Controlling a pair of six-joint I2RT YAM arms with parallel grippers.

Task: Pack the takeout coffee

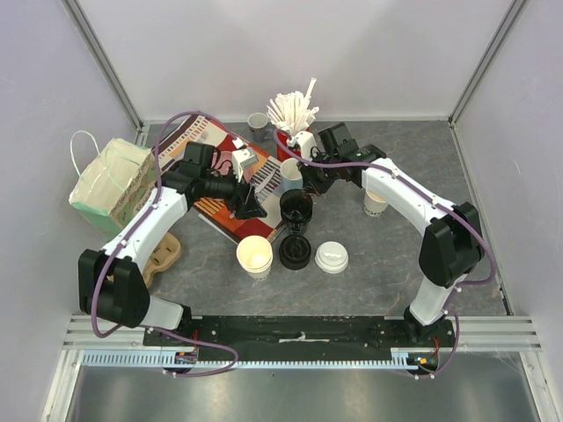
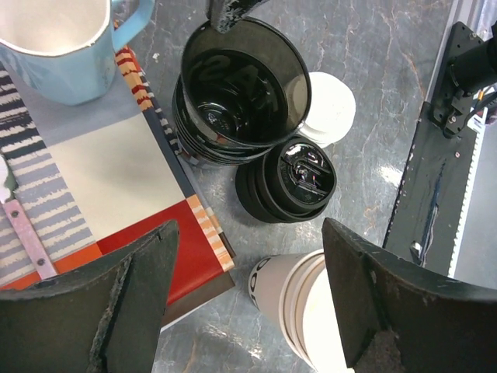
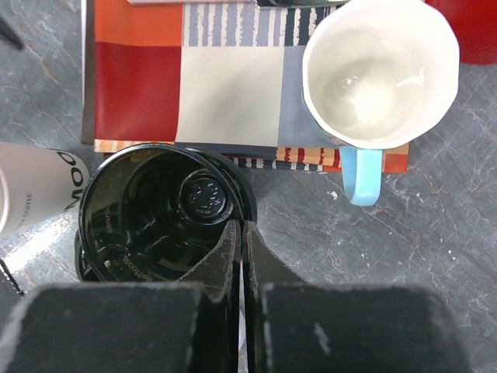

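Black fingers of the right gripper (image 3: 241,233) are pressed together on the rim of the shiny black mug (image 3: 140,210), pinching its wall. The right arm (image 1: 413,198) bends in a big curve from the right side and reaches to the middle of the table (image 1: 396,272). The left arm (image 1: 154,224) reaches in from the left. The left gripper (image 2: 250,228) is spread wide with nothing in it and hangs over a paper cup (image 1: 255,255). This cup is pale inside and stands near the front, just left of a pile of black lids (image 1: 295,252). A white lid (image 1: 332,257) lies flat just right of the pile. A second paper cup (image 1: 376,203) stands on the right, close beside the right arm. The black mug stands behind the black lids, next to the edge of a striped red, orange and grey mat (image 3: 225,85). A light-blue mug (image 3: 380,78) with a white inside sits on that mat. The side of the paper cup shows dark letters that start "MO". The marks on the black mug are too dim to read. The table is grey stone with pale streaks. Plain pale walls (image 1: 264,53) stand around it. A light green bag (image 1: 110,180) with handles sits at the far left.
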